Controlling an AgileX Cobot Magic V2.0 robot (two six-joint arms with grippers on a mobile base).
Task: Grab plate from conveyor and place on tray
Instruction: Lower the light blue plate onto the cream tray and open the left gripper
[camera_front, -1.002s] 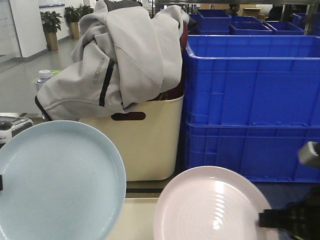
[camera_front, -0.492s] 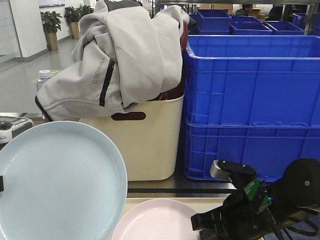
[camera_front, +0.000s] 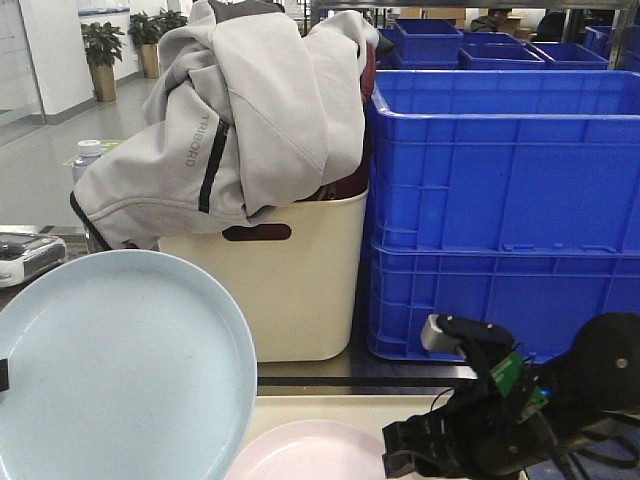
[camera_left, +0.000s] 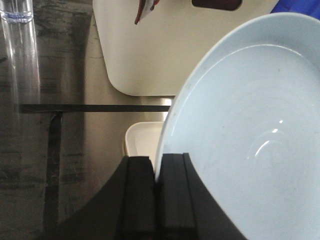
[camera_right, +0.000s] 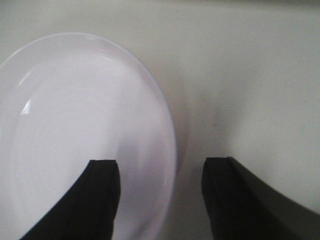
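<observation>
Soft, even indoor light fills the front view, sharp on the stacked blue plastic crates (camera_front: 505, 210). Small glare specks sit on the glossy pale blue round plate (camera_left: 250, 145) just beside the black left gripper (camera_left: 156, 195). The right wrist view is hazy, the pale pink round plate (camera_right: 75, 135) washed out beneath blurred black fingers (camera_right: 102, 197) with faint shadow.

The right arm (camera_front: 560, 400) is black, with a rounded, bulbous matt housing at its outer end and blocky black parts below it. A small silver-grey rectangular piece (camera_front: 445, 333) sits on top, toward the hand. A green circuit board (camera_front: 507, 372) shows on the wrist, and thin black cables (camera_front: 570, 455) loop beneath the housing. The right gripper (camera_right: 160, 195) has 2 flat matt-black fingers (camera_right: 102, 197) with squared tips. The left gripper (camera_left: 156, 190) also has 2 black fingers (camera_left: 137, 197), broad, smooth and slab-like, each with a straight inner edge and a squared end. No markings or screws are legible on either.
</observation>
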